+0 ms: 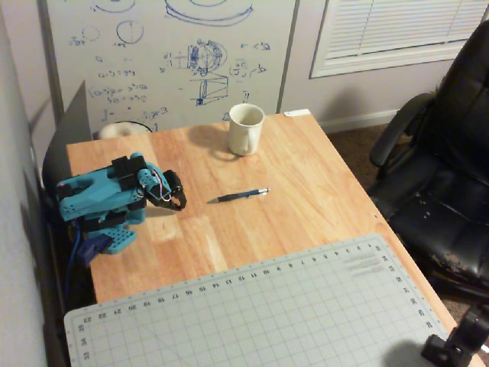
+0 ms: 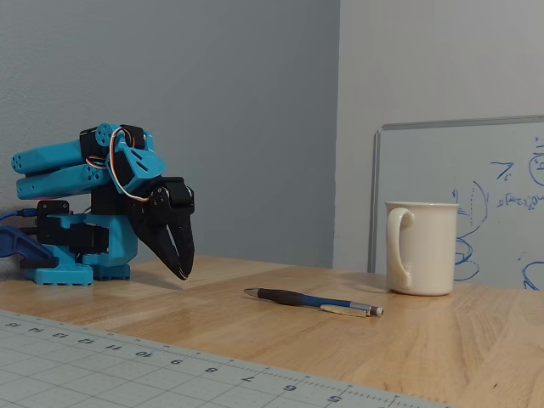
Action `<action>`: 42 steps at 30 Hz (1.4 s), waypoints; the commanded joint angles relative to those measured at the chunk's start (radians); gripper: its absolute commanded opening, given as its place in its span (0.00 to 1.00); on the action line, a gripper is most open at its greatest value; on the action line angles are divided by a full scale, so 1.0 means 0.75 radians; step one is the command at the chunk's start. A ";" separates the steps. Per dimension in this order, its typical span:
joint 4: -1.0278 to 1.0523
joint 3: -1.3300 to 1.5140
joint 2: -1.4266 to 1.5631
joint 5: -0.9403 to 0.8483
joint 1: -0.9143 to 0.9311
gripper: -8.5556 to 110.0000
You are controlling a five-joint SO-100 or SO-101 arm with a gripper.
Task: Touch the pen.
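Overhead view
Arm: your blue arm (image 1: 99, 200) sits folded at the left edge of the wooden tabletop (image 1: 306, 191).
Gripper: your gripper (image 1: 179, 205) points right, toward the pen; its jaw state is too small to read here.
Pen: the pen (image 1: 241, 195) lies flat near the middle of the tabletop, silvery tip to the right, apart from your gripper.
Mug: a white mug (image 1: 246, 128) stands upright behind the pen, near the far edge.
Mat: a grey cutting mat (image 1: 260, 313) covers the near part of the tabletop.
Surroundings: a whiteboard (image 1: 168, 61) leans behind, and a black chair (image 1: 443, 176) stands at the right.

Fixed view
Gripper: your gripper (image 2: 182, 274) hangs tilted down with its tips just above the wood; the black jaws sit together, closed on nothing.
Pen: the pen (image 2: 313, 301) rests on the tabletop (image 2: 442, 331) to the right of your gripper, not touching it.
Mug: the mug (image 2: 421, 247) stands right of the pen's tip, handle to the left.
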 commanded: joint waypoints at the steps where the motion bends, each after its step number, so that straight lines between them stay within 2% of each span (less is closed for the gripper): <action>1: 0.000 -0.020 0.004 0.006 -0.010 0.08; 13: -0.020 -0.055 0.006 0.008 0.002 0.08; 27: -0.022 -0.395 -0.070 0.008 -0.004 0.08; 31: -0.125 -0.540 -0.344 0.008 -0.008 0.08; 42: -0.628 -1.156 -1.610 0.008 -0.004 0.08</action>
